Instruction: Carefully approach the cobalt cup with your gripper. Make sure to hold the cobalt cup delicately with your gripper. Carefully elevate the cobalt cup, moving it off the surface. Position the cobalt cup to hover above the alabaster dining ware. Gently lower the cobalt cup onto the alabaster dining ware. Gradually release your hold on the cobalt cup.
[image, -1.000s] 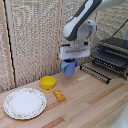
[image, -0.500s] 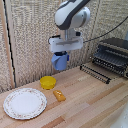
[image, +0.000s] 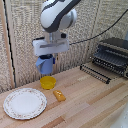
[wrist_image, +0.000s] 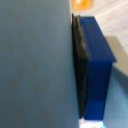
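The step in hand is step 4 of 6, the carry. The gripper is clamped on the cobalt cup, which hangs clear of the table above the yellow bowl. In the wrist view, the cup wall sits against 1 blue finger. The next move calls for travel toward the exterior view's left until the cup hangs over the white plate (still bare), then a slow descent.

I'm reading nothing here: no lettering, label, brand or number that I can make out in either view. The alabaster dining ware carries only a faint speckled rim pattern, not writing. The cobalt cup looks plain, and my wrist view is too close and blurred to show any marks.
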